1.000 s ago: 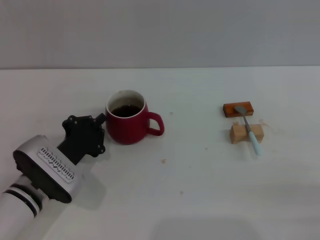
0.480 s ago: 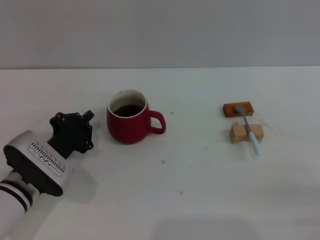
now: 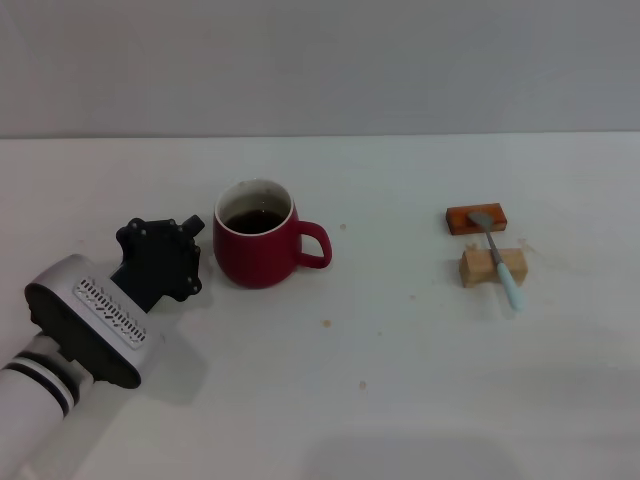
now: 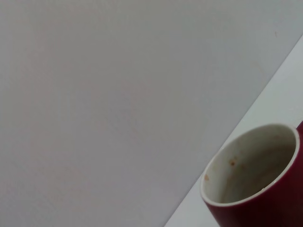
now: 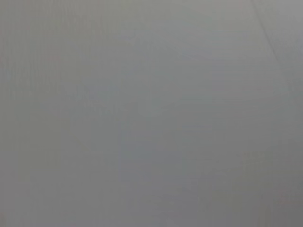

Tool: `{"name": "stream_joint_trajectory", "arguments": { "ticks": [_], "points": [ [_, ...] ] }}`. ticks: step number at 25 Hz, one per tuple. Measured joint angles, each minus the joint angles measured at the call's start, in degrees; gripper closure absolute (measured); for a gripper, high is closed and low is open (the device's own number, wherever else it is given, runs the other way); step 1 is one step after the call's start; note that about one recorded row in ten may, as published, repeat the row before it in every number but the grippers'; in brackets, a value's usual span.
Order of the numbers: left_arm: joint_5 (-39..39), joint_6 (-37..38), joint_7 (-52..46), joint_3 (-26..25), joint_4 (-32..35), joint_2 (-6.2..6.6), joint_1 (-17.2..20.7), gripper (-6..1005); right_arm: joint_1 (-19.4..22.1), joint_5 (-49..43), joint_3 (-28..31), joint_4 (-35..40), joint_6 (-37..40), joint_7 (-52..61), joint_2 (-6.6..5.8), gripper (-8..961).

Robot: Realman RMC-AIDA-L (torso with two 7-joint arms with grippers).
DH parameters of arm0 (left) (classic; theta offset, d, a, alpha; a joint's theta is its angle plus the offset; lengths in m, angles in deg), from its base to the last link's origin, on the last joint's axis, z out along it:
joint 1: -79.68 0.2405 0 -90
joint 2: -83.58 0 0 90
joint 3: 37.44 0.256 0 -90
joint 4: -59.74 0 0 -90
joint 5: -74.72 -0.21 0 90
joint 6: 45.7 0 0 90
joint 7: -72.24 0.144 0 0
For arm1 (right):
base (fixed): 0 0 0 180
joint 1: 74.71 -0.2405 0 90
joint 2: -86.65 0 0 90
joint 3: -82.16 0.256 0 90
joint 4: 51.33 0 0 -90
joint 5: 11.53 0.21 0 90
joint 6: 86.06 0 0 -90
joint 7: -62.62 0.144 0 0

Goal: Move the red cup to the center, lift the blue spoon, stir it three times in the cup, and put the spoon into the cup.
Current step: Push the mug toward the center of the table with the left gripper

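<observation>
Red cup stands upright on the white table, left of the middle in the head view, mouth up, dark liquid low inside against the white lining. Its loop handle sticks out sideways toward the robot's right, so the cup's handle axis runs left-right across the table. Left wrist view shows the same cup close up: white inside with a few brown specks, red wall below the rim, table edge and grey wall behind it. Left gripper sits just beside the cup on the side opposite the handle, low over the table, black wrist block and grey-white arm trailing back toward the near-left corner; cannot tell if it's open or closed, and contact with the cup wall can't be told either. Blue spoon lies well apart from the cup on the right side of the table. Its long axis runs roughly front-to-back with a slight slant: grey metal bowl at the far end resting on the orange-brown block, pale blue handle crossing over the wooden block and pointing toward the near-right, tip above the table. The two blocks sit one behind the other, near each other. A few small brown specks on the table between cup and spoon. Right arm is not in the head view; right wrist view shows only flat grey.
</observation>
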Motion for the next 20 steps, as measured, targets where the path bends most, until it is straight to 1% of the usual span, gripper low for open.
{"name": "stream_joint_trajectory", "arguments": {
  "ticks": [6, 9, 10, 15, 20],
  "points": [
    [0.05, 0.00, -0.41, 1.44, -0.83, -0.01, -0.01, 892, -0.47, 0.02, -0.52, 0.08, 0.00, 0.00, -0.03, 269],
    [0.05, 0.00, -0.45, 2.76, -1.65, -0.04, 0.18, 888, -0.93, 0.07, -0.71, 0.36, -0.01, 0.00, -0.06, 269],
    [0.01, 0.00, -0.39, 3.96, -2.46, -0.09, 0.30, 887, -1.12, 0.05, -0.73, 0.44, -0.12, 0.00, -0.04, 269],
    [0.01, -0.03, -0.16, 5.41, -3.02, -0.14, 0.33, 881, -1.24, 0.03, -1.20, 0.45, -0.20, 0.00, -0.01, 268],
    [0.00, -0.06, -0.15, 5.74, -3.62, -0.19, 0.50, 875, -1.25, 0.25, -1.54, 0.45, -0.02, 0.00, -0.04, 268]
  ]
}}
